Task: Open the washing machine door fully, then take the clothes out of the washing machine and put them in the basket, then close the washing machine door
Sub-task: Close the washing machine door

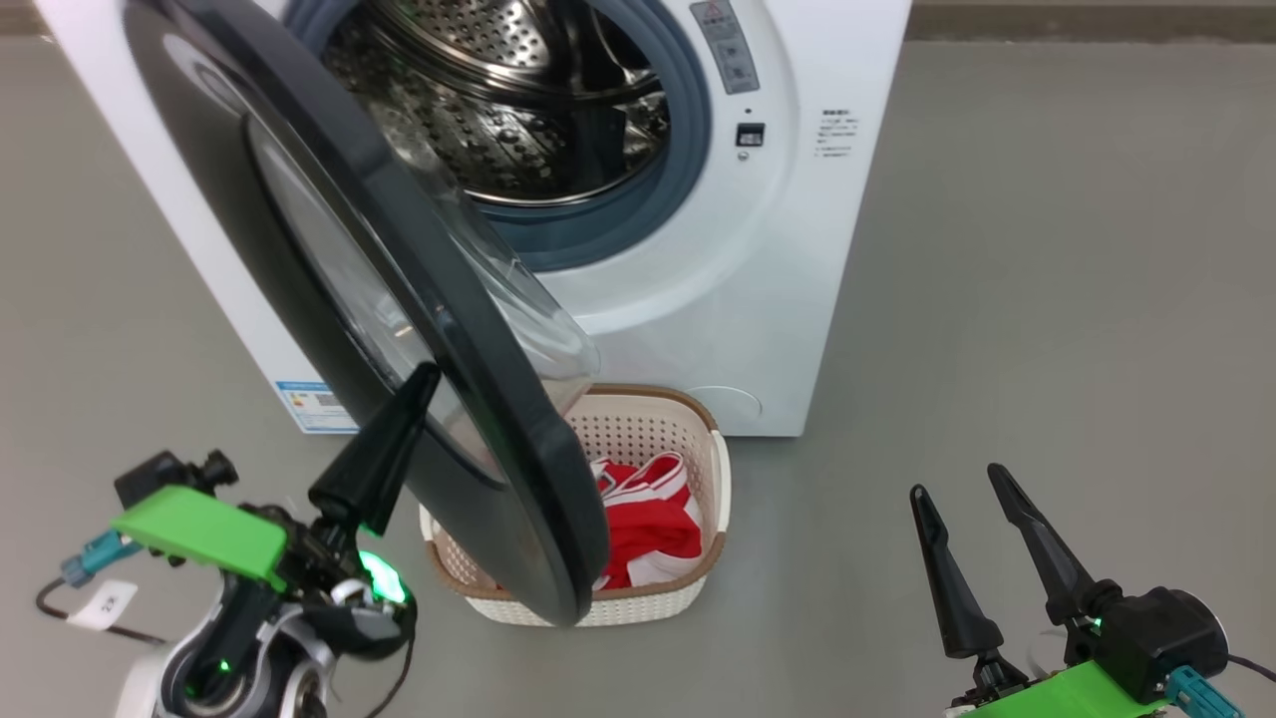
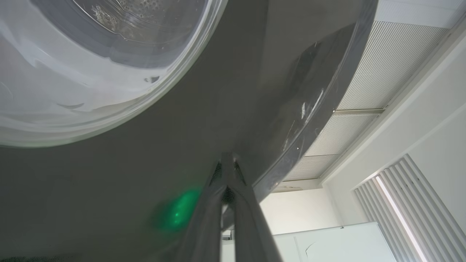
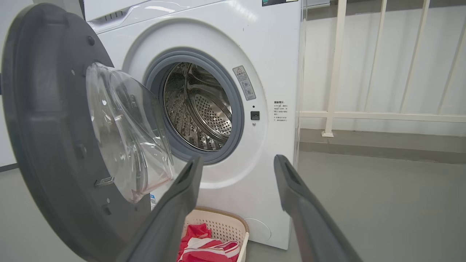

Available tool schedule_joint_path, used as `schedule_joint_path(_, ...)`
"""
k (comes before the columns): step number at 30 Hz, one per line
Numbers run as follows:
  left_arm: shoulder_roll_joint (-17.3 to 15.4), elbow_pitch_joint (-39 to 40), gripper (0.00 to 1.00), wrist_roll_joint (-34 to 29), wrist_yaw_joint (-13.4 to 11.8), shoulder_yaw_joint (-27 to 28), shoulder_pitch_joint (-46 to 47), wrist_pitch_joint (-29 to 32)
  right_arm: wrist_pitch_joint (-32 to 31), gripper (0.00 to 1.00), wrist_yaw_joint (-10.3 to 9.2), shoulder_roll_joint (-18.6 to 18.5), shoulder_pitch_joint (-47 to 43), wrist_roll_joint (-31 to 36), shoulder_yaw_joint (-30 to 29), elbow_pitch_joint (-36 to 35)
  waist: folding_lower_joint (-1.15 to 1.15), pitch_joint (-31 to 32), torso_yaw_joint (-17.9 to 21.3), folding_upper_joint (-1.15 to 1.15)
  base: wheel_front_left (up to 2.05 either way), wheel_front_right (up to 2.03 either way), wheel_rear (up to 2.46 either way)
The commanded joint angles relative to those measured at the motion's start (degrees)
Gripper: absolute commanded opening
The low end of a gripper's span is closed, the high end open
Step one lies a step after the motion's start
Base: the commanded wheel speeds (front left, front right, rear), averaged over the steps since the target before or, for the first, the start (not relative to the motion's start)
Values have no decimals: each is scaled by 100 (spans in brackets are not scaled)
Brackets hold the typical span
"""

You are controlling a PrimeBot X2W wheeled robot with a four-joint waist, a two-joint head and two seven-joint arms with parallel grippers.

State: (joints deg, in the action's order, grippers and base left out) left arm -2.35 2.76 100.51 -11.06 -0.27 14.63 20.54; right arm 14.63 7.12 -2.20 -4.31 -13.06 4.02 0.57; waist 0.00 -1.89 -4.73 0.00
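The washing machine (image 1: 788, 259) stands with its door (image 1: 503, 449) swung partway open, and its steel drum (image 1: 498, 110) holds no clothes that I can see. My left gripper (image 1: 427, 372) is shut, with its tip against the door's black outer face, beside the glass window (image 2: 83, 72). In the left wrist view the closed fingers (image 2: 233, 182) press on that face. On the floor under the door, the basket (image 1: 703, 588) holds red and white clothes (image 1: 653, 524). My right gripper (image 1: 957, 481) hangs open and empty at the lower right, away from everything. In the right wrist view it faces the machine (image 3: 225, 40), the door (image 3: 40, 109) and the basket (image 3: 227, 223).
The door's lower edge overhangs the basket's left half. Bare grey floor (image 1: 1047, 299) spreads to the right of the machine. A white railing (image 3: 333, 72) runs along the wall behind the machine's right side. A blue label sticker (image 1: 314, 404) sits low on the machine's front.
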Motion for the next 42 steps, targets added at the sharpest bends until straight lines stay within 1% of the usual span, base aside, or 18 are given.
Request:
schedule_joint_path(1, -53, 94, 0, 38, 88, 99, 324, -53, 37, 100, 36, -67, 271, -12, 119, -123, 0, -75, 103, 0, 0, 0, 0)
schedule_joint_path(11, -53, -391, 0, 77, 465, -106, 889, -405, 37, 100, 36, -67, 355, -51, 106, -109, 0, -275, 487, 0, 0, 0, 0)
schedule_joint_path(18, -53, -756, 0, 18, 691, -101, 1249, -644, 37, 100, 36, -67, 429, -77, 111, -99, 0, -439, 684, 0, 0, 0, 0)
schedule_joint_path(35, -53, -1540, 0, 40, 1018, -170, 2336, -925, 37, 100, 36, -67, 669, -69, 126, -140, 0, -947, 948, 0, 0, 0, 0)
schedule_joint_path(42, -116, -2085, 0, -194, 1227, -63, 2921, -1202, 37, 100, 36, -67, 787, -119, 129, -146, 0, -1227, 1077, 0, 0, 0, 0)
